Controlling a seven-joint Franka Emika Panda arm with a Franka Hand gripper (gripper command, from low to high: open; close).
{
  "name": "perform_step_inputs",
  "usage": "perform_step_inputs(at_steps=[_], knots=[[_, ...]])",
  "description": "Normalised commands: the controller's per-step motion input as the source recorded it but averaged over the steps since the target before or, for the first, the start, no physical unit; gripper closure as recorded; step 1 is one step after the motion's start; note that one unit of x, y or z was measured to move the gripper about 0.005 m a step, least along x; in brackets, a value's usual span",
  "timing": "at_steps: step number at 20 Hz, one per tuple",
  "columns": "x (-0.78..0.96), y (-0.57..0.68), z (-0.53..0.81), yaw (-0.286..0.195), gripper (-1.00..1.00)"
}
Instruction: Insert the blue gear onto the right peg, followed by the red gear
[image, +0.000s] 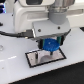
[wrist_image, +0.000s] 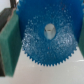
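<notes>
One blue gear (image: 49, 45) sits clamped in the tool (image: 49, 44) above the plate (image: 35, 58).

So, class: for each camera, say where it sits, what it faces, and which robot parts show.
Exterior view: off the arm, angled down at the plate; shows the white arm and pincer.
Wrist view: on the wrist, facing the blue gear held close; shows green fingers.
Shared: the blue gear.

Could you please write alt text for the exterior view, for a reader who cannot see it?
A white robot arm's hand holds the blue gear just above a black-framed pale plate on a white table. A dark peg stands on the left part of the plate, and no red gear is visible.
</notes>
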Motion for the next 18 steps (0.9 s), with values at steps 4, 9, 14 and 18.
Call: perform_step_inputs(at_steps=[4, 9, 14, 18], knots=[[0.28, 0.03, 0.0, 0.0, 1.0], [0.33, 0.11, 0.0, 0.0, 1.0], [0.41, 0.05, -0.04, 0.0, 1.0], [0.32, 0.02, 0.13, 0.0, 1.0]])
